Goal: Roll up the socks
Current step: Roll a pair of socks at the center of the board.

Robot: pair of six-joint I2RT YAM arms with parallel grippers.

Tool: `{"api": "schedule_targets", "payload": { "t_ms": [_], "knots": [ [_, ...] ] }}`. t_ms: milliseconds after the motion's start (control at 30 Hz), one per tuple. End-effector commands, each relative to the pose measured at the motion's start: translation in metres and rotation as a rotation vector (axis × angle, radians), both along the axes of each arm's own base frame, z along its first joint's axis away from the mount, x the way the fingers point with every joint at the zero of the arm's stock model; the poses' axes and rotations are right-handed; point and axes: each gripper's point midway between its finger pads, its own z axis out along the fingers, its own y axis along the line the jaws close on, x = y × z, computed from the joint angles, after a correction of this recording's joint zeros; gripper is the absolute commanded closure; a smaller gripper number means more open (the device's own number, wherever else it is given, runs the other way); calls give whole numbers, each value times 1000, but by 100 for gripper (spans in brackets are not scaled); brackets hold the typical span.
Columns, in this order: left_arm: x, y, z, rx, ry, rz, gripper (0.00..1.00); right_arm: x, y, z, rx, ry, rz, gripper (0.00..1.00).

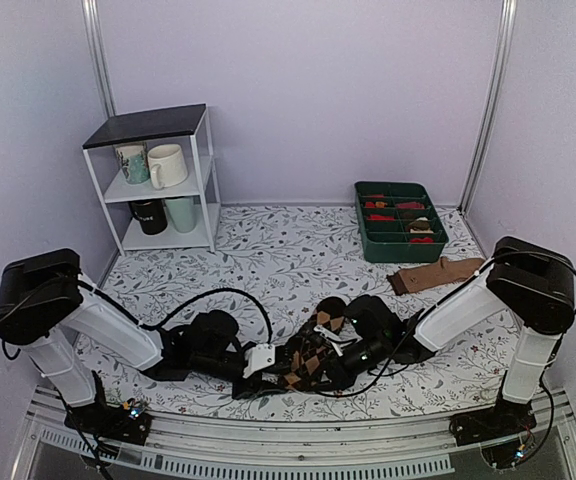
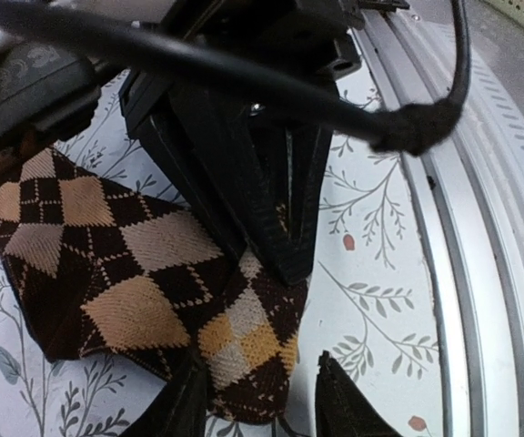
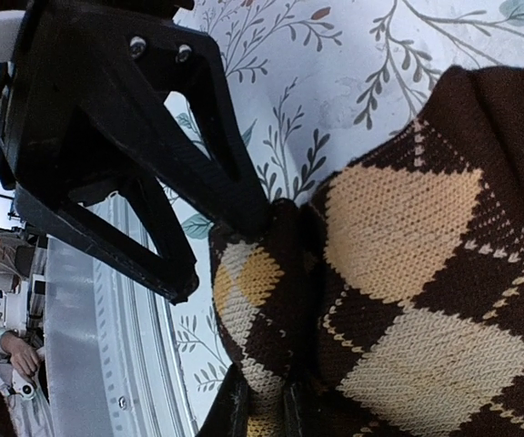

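The socks (image 1: 318, 340), dark brown with tan-orange argyle diamonds, lie bunched on the floral table between both arms. In the left wrist view the socks' end (image 2: 244, 355) sits between the fingers of my left gripper (image 2: 262, 410), which stands open; the right-hand finger (image 2: 344, 405) is clear of the fabric. My right gripper (image 3: 264, 414) is shut on a raised fold of the socks (image 3: 408, 273). From above, the left gripper (image 1: 280, 372) and right gripper (image 1: 310, 366) nearly meet over the socks' near end.
A plain tan sock (image 1: 436, 275) lies at the right, in front of a green divided tray (image 1: 400, 238) holding small red bundles. A white shelf (image 1: 206, 170) with mugs stands at the back left. A metal rail (image 2: 489, 228) runs along the near table edge, close to both grippers.
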Motion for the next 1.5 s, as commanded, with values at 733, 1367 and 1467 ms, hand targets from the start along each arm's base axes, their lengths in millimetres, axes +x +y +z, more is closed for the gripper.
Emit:
{"api": "schedule_targets", "payload": {
  "t_ms": [733, 1367, 1467],
  "knots": [
    [-24, -4, -36, 189, 172, -41, 100, -18, -55, -47, -286, 127, -42, 76],
    [-20, 17, -57, 399, 770, 145, 100, -10, -40, 59, 116, -805, -7, 61],
    [-21, 19, -61, 420, 801, 153, 100, -16, -28, 50, 82, -860, 48, 61]
  ]
}}
